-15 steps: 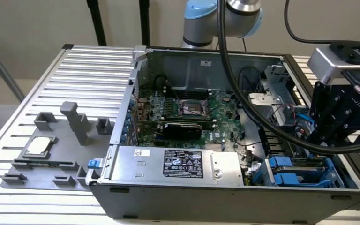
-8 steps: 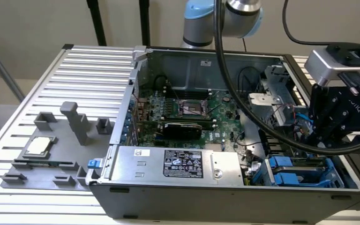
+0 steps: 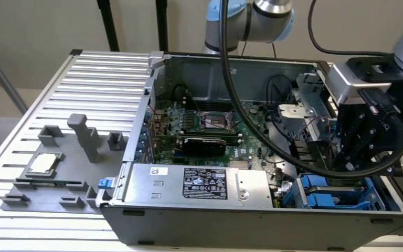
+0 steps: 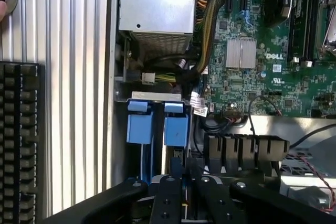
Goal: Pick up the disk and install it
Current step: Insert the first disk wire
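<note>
Where the gripper [image 4: 181, 192] is lowered into the drive bay, the disk [image 4: 176, 129] is seen just beyond its fingers [image 4: 169, 198], whose spread cannot be told.

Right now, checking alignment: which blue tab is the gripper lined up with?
The blue tab nearer the circuit board, facing the gripper; the other tab hugs the case wall.

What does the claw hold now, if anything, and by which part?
It cannot be told. The claw hangs close over the blue carrier frames in the computer case, but any contact is hidden.
</note>
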### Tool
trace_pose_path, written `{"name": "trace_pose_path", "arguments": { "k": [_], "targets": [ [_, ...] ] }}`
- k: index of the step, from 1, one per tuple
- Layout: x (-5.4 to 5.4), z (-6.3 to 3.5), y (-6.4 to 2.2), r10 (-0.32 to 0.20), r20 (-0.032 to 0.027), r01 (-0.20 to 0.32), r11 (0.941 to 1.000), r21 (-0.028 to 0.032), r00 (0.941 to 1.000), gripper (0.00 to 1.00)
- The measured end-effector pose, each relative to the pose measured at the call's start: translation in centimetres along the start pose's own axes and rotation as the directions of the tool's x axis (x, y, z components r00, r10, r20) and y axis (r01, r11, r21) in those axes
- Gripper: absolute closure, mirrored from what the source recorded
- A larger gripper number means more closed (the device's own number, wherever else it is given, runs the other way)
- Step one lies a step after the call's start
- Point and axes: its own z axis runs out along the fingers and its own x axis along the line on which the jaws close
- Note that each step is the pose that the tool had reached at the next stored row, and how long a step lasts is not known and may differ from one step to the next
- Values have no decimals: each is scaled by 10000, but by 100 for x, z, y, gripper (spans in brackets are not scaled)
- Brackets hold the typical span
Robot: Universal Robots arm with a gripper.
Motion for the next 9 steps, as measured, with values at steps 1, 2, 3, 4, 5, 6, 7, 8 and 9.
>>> {"name": "trace_pose_path", "arguments": {
  "k": [1,2,3,4,5,6,7,8,9],
  "targets": [
    [0,16,1,0,0,0,10000,43,10000,100],
    [0,30,2,0,-1,0,10000,85,10000,100],
    [0,44,2,0,-1,0,9999,126,10000,100],
    [1,58,2,0,1,0,9999,165,10000,100],
    [0,71,2,0,1,0,9998,203,10000,100],
    [0,86,2,0,3,0,9997,237,10000,100],
    [0,101,2,1,6,-1,9996,270,10000,100],
    [0,114,2,0,6,0,9996,292,10000,100],
    [0,122,2,0,5,0,9995,302,10000,100]
  ]
}}
